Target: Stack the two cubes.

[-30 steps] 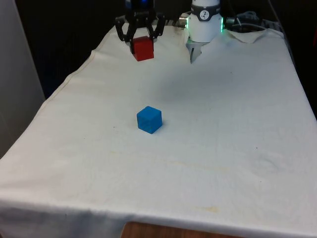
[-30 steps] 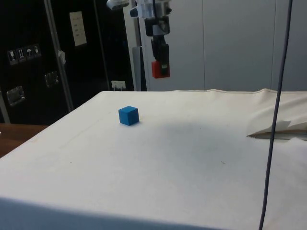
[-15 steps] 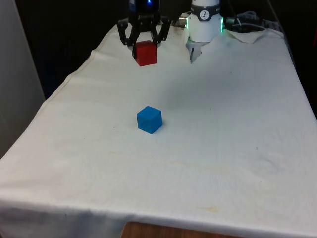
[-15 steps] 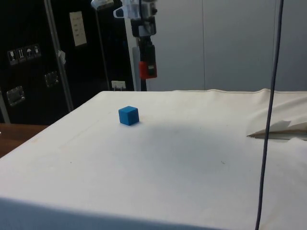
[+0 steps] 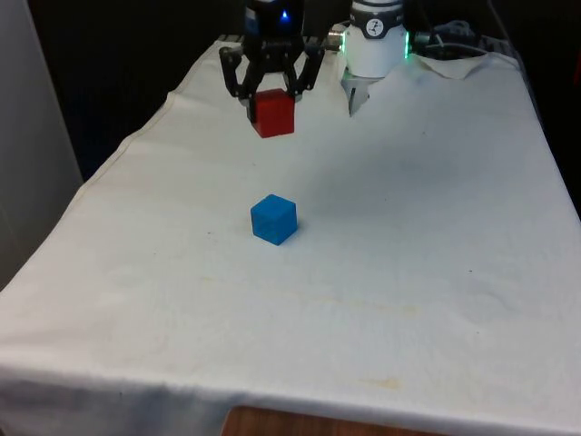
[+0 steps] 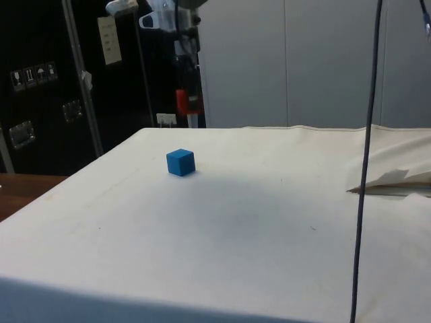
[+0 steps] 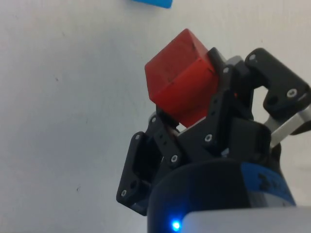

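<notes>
High over the table's far end, gripper clamped on the red cube — carry step. Blue cube on the cloth, nearer. Next: centring overhead, then lowering squarely.

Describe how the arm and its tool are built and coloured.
The tool is black, two fingers built from jointed plastic links pinned with small silver screws, on a rounded black body. The arm's base is white and cylindrical with a dark band and green lights at its sides.
</notes>
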`<state>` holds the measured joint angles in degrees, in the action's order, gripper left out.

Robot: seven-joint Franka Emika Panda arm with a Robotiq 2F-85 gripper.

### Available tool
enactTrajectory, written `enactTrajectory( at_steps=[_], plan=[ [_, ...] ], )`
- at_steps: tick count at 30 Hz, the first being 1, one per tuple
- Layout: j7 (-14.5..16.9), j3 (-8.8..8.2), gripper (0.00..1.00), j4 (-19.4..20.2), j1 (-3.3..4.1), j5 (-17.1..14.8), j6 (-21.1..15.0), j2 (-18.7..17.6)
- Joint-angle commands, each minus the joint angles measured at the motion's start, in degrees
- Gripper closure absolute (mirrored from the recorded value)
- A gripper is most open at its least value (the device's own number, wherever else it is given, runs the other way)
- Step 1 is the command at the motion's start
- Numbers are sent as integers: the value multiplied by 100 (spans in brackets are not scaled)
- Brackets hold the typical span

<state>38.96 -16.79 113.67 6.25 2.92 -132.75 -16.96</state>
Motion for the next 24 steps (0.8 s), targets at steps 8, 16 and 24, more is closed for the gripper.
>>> enactTrajectory(
  at_steps=[8, 16, 24],
  plan=[
    [-17, 63, 97, -407, -11, -69, 17, -430],
    [6, 74, 97, -710, -23, -115, 0, -773],
    [-23, 57, 97, -922, -17, -103, -103, -1117]
  ],
)
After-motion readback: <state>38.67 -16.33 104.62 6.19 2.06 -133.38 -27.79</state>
